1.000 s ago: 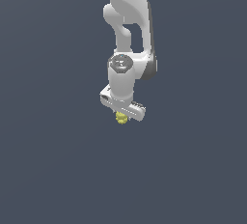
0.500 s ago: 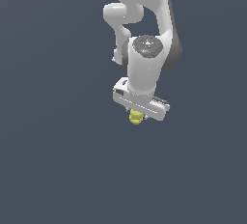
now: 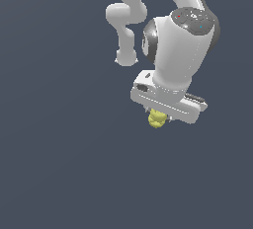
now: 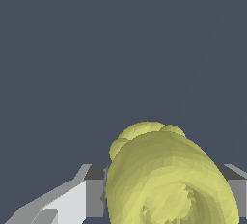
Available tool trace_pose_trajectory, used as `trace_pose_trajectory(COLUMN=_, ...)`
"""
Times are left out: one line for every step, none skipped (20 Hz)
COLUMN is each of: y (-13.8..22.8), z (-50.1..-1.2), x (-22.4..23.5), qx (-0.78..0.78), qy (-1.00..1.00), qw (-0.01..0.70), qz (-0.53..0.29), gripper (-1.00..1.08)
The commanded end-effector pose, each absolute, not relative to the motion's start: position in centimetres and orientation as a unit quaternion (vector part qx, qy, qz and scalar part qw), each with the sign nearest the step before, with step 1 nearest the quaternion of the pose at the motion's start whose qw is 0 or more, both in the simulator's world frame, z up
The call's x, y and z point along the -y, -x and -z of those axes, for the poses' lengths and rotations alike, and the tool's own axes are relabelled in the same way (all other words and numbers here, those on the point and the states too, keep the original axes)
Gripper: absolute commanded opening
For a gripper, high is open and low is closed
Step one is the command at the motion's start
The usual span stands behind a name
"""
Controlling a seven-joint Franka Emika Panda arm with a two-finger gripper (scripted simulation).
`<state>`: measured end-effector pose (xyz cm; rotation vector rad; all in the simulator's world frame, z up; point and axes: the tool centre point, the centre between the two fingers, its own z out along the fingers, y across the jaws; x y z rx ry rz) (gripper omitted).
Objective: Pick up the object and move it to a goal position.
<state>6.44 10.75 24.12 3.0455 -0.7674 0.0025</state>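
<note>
The object (image 3: pixel 157 118) is a small bright-yellow knobbly blob hanging just under the white hand of the arm. My gripper (image 3: pixel 159 116) is shut on it; only its lower half pokes out below the hand in the exterior view. In the wrist view the object (image 4: pixel 169 179) fills the space between the two fingers (image 4: pixel 94 189), which press against its sides. It is held up in the air, off any surface.
A plain dark grey-blue background surrounds the arm in both views. The white arm's links (image 3: pixel 178 40) rise behind and above the hand.
The arm has carried the object toward the exterior view's right and nearer the camera, so hand and blob look larger. The grip on the object is unchanged.
</note>
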Motion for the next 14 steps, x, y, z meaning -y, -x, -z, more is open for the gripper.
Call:
trace_pose_trajectory(y=-7.2, z=-25.4, x=-11.8, qx=0.245, qy=-0.97, qw=0.001, qz=0.0, gripper=-1.0)
trace_pose_trajectory(y=-7.5, z=-25.9, x=-12.2, qx=0.245, qy=-0.97, qw=0.0, qz=0.0, gripper=-1.0)
trace_pose_trajectory(y=-7.8, z=-26.4, x=-12.6, qx=0.245, qy=-0.97, qw=0.0, qz=0.0, gripper=-1.0)
trace_pose_trajectory(y=-8.0, z=-26.8, x=-13.0, qx=0.245, qy=-0.97, qw=0.0, qz=0.0, gripper=-1.0)
trace_pose_trajectory(y=-8.3, z=-27.3, x=-13.3, qx=0.245, qy=-0.97, qw=0.0, qz=0.0, gripper=-1.0)
trace_pose_trajectory(y=-8.6, z=-27.7, x=-13.7, qx=0.245, qy=-0.97, qw=0.0, qz=0.0, gripper=-1.0)
trace_pose_trajectory(y=-8.8, z=-28.1, x=-14.0, qx=0.245, qy=-0.97, qw=0.0, qz=0.0, gripper=-1.0)
trace_pose_trajectory(y=-9.0, z=-28.5, x=-14.3, qx=0.245, qy=-0.97, qw=0.0, qz=0.0, gripper=-1.0)
trace_pose_trajectory(y=-9.3, z=-28.9, x=-14.6, qx=0.245, qy=-0.97, qw=0.0, qz=0.0, gripper=-1.0)
trace_pose_trajectory(y=-9.5, z=-29.2, x=-14.9, qx=0.245, qy=-0.97, qw=0.0, qz=0.0, gripper=-1.0)
trace_pose_trajectory(y=-9.7, z=-29.6, x=-15.2, qx=0.245, qy=-0.97, qw=0.0, qz=0.0, gripper=-1.0)
trace_pose_trajectory(y=-9.9, z=-29.9, x=-15.5, qx=0.245, qy=-0.97, qw=0.0, qz=0.0, gripper=-1.0)
trace_pose_trajectory(y=-10.1, z=-30.2, x=-15.8, qx=0.245, qy=-0.97, qw=0.0, qz=0.0, gripper=-1.0)
trace_pose_trajectory(y=-10.3, z=-30.5, x=-16.0, qx=0.245, qy=-0.97, qw=0.0, qz=0.0, gripper=-1.0)
